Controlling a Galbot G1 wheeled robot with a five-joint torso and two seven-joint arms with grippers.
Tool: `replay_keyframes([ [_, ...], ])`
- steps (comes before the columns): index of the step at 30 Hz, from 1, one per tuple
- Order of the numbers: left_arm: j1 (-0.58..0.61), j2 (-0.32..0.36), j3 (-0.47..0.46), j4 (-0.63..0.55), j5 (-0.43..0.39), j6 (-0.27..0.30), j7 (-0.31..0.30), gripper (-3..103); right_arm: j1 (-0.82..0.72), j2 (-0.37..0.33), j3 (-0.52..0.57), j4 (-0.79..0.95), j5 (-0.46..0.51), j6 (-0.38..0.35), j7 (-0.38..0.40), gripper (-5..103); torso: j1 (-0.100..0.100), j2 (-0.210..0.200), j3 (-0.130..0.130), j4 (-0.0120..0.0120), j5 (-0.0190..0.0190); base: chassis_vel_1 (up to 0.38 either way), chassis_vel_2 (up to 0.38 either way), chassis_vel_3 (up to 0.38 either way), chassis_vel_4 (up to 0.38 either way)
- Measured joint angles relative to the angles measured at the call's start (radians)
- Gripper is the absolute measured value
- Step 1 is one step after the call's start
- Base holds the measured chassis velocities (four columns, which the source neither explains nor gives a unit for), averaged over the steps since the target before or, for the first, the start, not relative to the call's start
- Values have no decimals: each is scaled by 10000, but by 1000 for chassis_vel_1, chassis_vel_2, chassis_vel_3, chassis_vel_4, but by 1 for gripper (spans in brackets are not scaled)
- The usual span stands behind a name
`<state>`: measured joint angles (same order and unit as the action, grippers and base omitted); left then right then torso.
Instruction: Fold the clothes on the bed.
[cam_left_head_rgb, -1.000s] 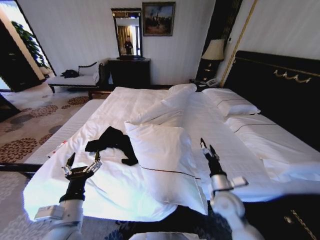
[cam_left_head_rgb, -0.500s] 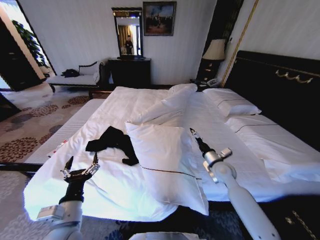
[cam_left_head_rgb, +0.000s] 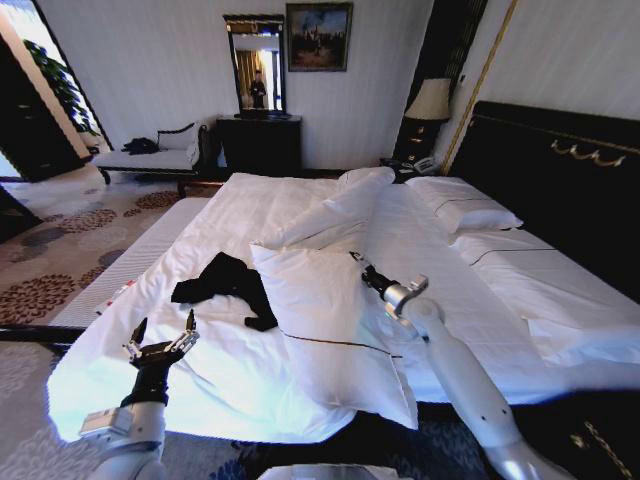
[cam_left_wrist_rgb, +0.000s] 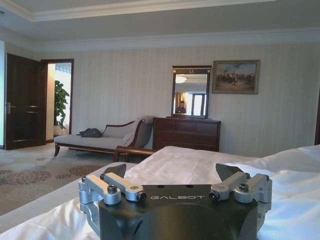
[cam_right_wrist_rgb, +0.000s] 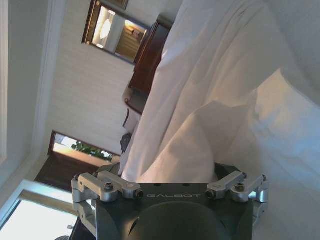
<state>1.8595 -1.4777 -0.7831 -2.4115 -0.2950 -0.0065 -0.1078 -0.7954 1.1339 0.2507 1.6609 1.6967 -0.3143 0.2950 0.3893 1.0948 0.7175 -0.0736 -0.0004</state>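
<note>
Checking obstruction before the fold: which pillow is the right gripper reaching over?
The big pillow lying out on the bed, right beside the black T-shirt. The right gripper is over its far edge; the other pillows lie against the headboard.

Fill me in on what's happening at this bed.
A two-armed robot stands at the bed, where a black T-shirt lies crumpled and unfolded beside a big pillow. The right gripper is stretched out over the far edge of that pillow, holding nothing, with its fingers apart in its wrist view. The left gripper is open and hangs low over the sheet at the near corner, short of the shirt. Neither touches the shirt, so folding has not begun.
</note>
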Motion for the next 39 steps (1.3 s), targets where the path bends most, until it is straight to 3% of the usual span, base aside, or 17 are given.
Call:
replay_keyframes([
  [8,-111,6,-134,210,-116,-39,-18,100,1102,581,-916,-816,-541,-94,109,100,0,0,0,3,2,0,0,0,0],
  [16,-139,26,-295,289,-263,-119,-28,100,1526,359,-1708,-1047,-920,-447,163,101,0,0,0,2,4,0,0,0,0],
  [18,-139,29,-331,290,-283,-134,-29,100,1542,318,-1814,-1047,-976,-517,218,97,0,0,0,1,3,0,0,0,0],
  [19,-137,31,-364,289,-297,-149,-29,100,1548,302,-1913,-1044,-1058,-572,244,91,0,0,0,1,3,0,0,0,0],
  [20,-123,23,-411,291,-306,-177,-32,100,1545,357,-1985,-1015,-1197,-629,263,76,0,0,0,1,4,0,0,0,0],
  [21,-119,15,-411,291,-306,-179,-33,100,1539,371,-1985,-1005,-1242,-639,263,70,0,0,0,1,4,0,0,0,0],
  [23,-110,-3,-408,290,-294,-181,-35,100,1526,379,-1984,-991,-1304,-643,260,70,0,0,0,2,4,0,0,0,0],
  [26,-70,-49,-373,257,-234,-182,-37,100,1501,370,-1919,-924,-1361,-638,207,54,0,0,0,2,4,0,0,0,0],
  [28,-58,-60,-366,246,-211,-184,-37,100,1485,364,-1874,-883,-1373,-613,158,54,0,1,0,2,5,0,0,0,0],
  [32,-25,-110,-290,204,-80,-188,-38,100,1246,382,-1459,-565,-1375,-354,-105,31,0,0,0,4,4,0,0,0,0],
  [39,13,-109,-214,119,-15,-205,-39,100,68,219,-203,428,-1298,29,-307,9,0,0,0,6,8,0,0,0,0],
])
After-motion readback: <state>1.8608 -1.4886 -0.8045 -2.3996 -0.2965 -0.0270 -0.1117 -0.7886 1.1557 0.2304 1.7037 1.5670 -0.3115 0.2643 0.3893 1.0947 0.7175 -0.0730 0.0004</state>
